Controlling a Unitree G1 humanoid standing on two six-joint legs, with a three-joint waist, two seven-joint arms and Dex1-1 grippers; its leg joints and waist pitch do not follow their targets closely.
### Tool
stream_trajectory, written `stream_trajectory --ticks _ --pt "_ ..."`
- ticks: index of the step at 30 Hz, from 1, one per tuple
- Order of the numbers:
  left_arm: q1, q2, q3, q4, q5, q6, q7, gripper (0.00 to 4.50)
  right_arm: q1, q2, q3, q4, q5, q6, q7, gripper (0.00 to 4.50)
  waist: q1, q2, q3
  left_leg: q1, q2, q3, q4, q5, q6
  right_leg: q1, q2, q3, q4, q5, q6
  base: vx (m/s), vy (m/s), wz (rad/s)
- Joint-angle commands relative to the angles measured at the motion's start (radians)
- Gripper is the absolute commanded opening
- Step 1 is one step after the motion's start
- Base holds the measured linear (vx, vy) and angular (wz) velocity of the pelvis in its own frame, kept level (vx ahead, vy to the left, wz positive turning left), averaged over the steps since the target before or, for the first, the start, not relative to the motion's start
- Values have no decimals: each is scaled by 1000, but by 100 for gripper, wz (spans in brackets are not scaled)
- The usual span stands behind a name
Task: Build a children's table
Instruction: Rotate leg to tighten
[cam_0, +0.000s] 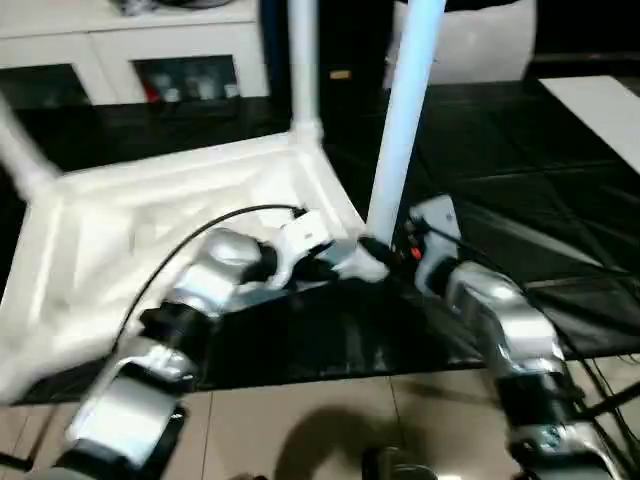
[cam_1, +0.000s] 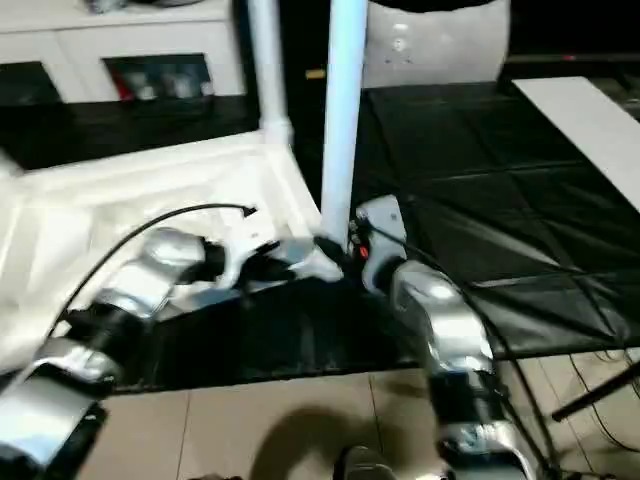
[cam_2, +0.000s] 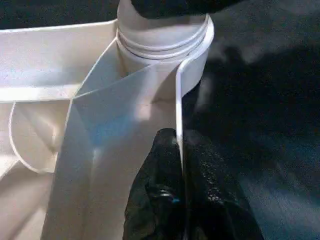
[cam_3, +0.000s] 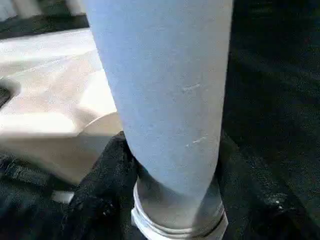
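Gripping leg (cam_3: 165, 100) | right gripper (cam_3: 170, 200) | writing: none legible

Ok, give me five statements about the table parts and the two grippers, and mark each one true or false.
1. The table top lies underside up. True.
2. The right gripper is closed around an upright leg. True.
3. The left gripper is wide open above the floor. False: it is pinched shut on the table top's rim.
4. A leg already stands in the far corner socket. True.
5. The leg in the right gripper lies flat on the black mat. False: it stands upright at the near corner.
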Motion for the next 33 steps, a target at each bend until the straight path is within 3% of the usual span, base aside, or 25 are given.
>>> stream_trajectory --ticks 1,3,8,13,17,20,25,28,33 --pt "-53 -89 12 -8 -24 4 96 0 -21 99 38 49 43 -10 -44 230 4 -3 -73 -3 35 -24 -70 -270 85 54 -56 34 -84 -438 -165 0 0 0" --pt "-54 -95 16 -8 -24 4 102 0 -21 104 30 52 40 -21 -59 271 5 -4 -76 -7 37 -24 -69 -243 97 58 -56 35 -78 -386 -182 0 0 0" --pt "-42 -84 8 -27 -23 -9 76 0 1 74 33 21 39 -27 -13 298 15 0 -84 -14 42 -25 -64 -154 148 70 -58 33 -57 -226 -237 0 0 0" --pt "5 2 -28 -50 -12 -99 -56 0 66 -49 25 -17 22 -104 102 336 23 0 -92 -12 44 -25 -62 -164 149 77 -58 33 -55 -221 -242 0 0 0" --pt "19 40 -43 -49 -9 -144 -108 0 84 -97 16 -24 35 -142 167 376 37 2 -91 -8 48 -23 -62 -177 146 74 -59 36 -56 -243 -245 0 0 0" --pt "51 121 -88 -79 -5 -239 -251 0 110 -199 50 -28 51 -216 362 376 55 3 -92 -4 52 -21 -63 -191 135 72 -61 40 -54 -248 -244 0 0 0" --pt "65 171 -102 -106 -28 -261 -361 0 115 -294 101 -23 93 -262 616 376 85 3 -98 3 57 -19 -62 -175 135 72 -60 42 -42 -193 -269 0 0 0" --pt "73 203 -114 -116 -36 -286 -419 0 103 -337 123 -20 159 -228 774 359 106 4 -98 3 62 -16 -61 -163 149 72 -58 43 -32 -151 -282 0 0 0" --pt "87 226 -123 -143 -66 -292 -500 0 72 -367 157 16 161 -241 876 313 123 -8 -96 3 57 -12 -61 -182 118 70 -62 46 -37 -249 -262 0 0 0"
